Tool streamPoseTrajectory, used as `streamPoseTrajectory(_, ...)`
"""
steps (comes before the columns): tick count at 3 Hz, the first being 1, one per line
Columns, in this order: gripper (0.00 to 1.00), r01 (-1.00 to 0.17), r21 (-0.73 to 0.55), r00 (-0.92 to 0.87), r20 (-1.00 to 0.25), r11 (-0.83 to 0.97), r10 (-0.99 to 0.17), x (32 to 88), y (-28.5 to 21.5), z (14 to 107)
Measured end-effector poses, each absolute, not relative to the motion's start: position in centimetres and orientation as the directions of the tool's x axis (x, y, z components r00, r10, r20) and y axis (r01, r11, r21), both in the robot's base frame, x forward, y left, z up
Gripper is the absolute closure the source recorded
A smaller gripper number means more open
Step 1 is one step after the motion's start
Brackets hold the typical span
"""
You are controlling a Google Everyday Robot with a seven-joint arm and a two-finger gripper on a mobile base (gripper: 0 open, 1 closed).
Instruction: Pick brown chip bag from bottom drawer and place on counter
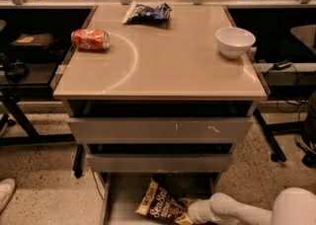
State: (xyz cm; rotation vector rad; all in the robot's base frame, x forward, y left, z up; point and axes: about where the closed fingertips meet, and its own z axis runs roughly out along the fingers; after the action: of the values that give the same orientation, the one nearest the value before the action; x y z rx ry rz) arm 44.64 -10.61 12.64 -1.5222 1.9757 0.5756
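Observation:
The brown chip bag (159, 205) with white "Sea Salt" script lies tilted on the grey floor of the open bottom drawer (121, 209), at the bottom of the camera view. My gripper (183, 215) reaches in from the lower right on its white arm and sits at the bag's right lower end, touching or overlapping it. The beige counter (173, 66) with a faint white curved line tops the drawer unit.
On the counter lie a red can (90, 39) on its side at the left, a dark blue and white bag (147, 13) at the back and a white bowl (235, 41) at the right. Two wider grey drawers (160, 130) hang above the bottom one. Dark desks flank the unit.

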Motion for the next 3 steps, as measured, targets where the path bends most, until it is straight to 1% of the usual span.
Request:
streamPoseTrajectory(1,0.9,-0.966,-0.008,-0.186,-0.67,0.258,-0.719,44.6,-10.6,12.7)
streamPoseTrajectory(2,1.0,-0.966,-0.008,-0.186,-0.67,0.258,-0.719,44.6,-10.6,13.1)
streamPoseTrajectory(3,1.0,-0.972,-0.023,-0.157,-0.677,0.233,-0.719,43.9,-11.7,15.4)
